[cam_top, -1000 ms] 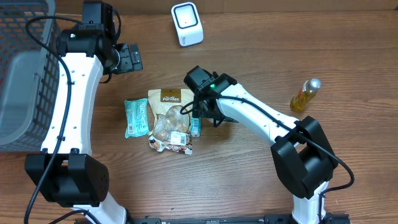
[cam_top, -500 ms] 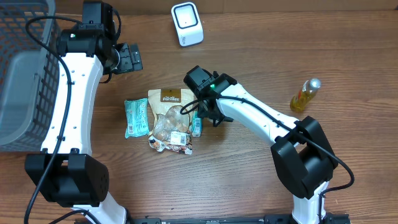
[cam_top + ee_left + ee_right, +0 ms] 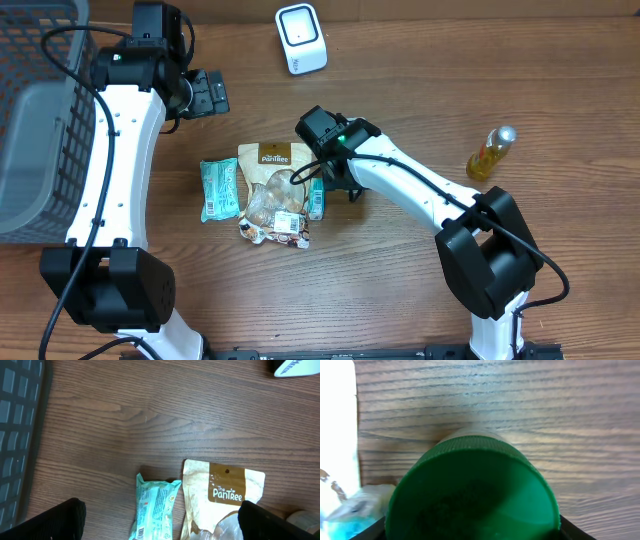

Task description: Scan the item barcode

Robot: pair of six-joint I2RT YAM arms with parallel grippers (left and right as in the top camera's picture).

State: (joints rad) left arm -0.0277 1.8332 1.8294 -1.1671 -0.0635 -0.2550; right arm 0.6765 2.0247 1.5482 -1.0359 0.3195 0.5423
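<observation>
Green-capped bottle (image 3: 470, 495) sits on bench (image 3: 400, 290), just right of pouch (image 3: 272, 160). Right hand (image 3: 320, 192) looks clamped across the cap, probably for carrying it to scanner (image 3: 301, 38). Left hand (image 3: 212, 92) wide open, holding nothing.

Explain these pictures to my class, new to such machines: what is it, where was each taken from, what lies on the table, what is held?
The machine is a white left arm and a white right arm, each ending in two-finger jaws. One picture looks down from above the table; the other two come from a camera on each wrist. On the wooden table lie a teal plastic packet, a brown PanTree pouch, a yellow bottle, a white box-shaped scanner and a grey wire basket. The right arm's jaws appear closed around a small container with a green ribbed cap, which fills that wrist's picture. The left arm's jaws stand open, holding nothing.
</observation>
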